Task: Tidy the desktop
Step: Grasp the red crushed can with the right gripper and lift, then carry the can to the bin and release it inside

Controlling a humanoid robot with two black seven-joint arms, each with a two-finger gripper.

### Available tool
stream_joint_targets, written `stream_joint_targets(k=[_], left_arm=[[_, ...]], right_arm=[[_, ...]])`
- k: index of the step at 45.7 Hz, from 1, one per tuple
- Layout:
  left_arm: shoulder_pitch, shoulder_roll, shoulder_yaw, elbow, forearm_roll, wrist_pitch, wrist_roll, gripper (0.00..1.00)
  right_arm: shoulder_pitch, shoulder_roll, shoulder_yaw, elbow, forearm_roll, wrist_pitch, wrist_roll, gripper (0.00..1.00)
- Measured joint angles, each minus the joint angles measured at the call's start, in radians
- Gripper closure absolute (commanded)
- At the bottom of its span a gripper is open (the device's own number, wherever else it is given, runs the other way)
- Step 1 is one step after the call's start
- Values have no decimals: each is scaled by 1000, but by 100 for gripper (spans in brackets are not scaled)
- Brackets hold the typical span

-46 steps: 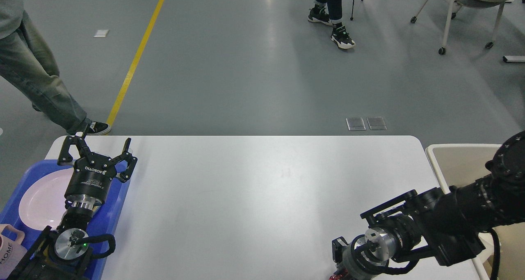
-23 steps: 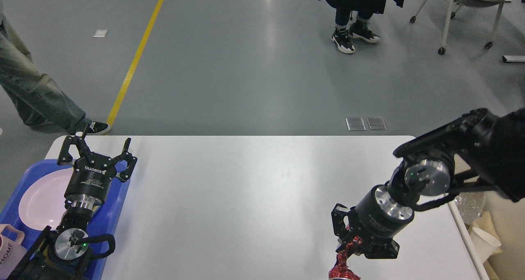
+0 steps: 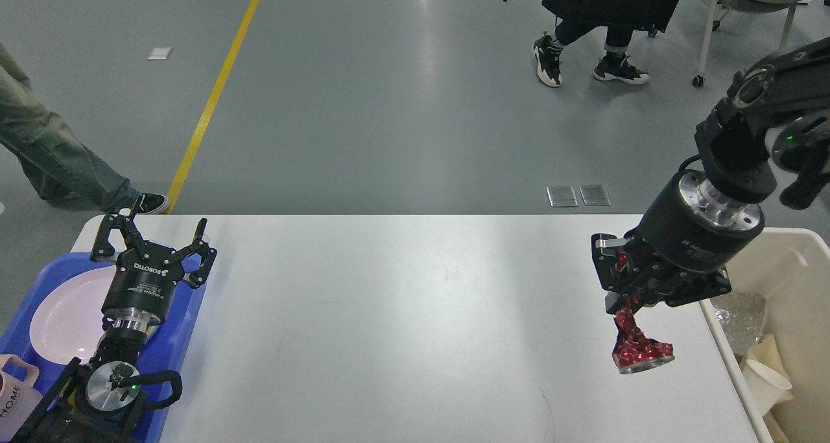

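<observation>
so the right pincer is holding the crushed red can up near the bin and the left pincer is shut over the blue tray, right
Not quite. The head view shows the left pincer open, its fingers spread wide over the far edge of the blue tray. The rest holds: the right pincer is holding the crushed red can up near the bin.

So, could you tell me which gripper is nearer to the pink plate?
Left. The left gripper hovers open over the pink plate's far edge; the right gripper holds a crushed red can across the desktop.

Black arms, silver flanges, green LEDs
</observation>
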Motion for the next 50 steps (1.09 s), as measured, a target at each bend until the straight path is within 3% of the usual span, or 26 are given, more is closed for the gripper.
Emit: stream_joint_targets(k=[12,26,39,50], left_arm=[[0,-1,0,0,0,0,0,3],[0,-1,0,0,0,0,0,3],[0,-1,0,0,0,0,0,3],[0,-1,0,0,0,-1,0,3]], right_arm=[[1,-1,-67,-21,-4,-24,1,100],[-87,-125,-230,-232,-22,-42,-1,100],[-429,-234,-198,-653,-120,-42,1,100],[-807,-315,-5,-976,-124,-102,2,100]])
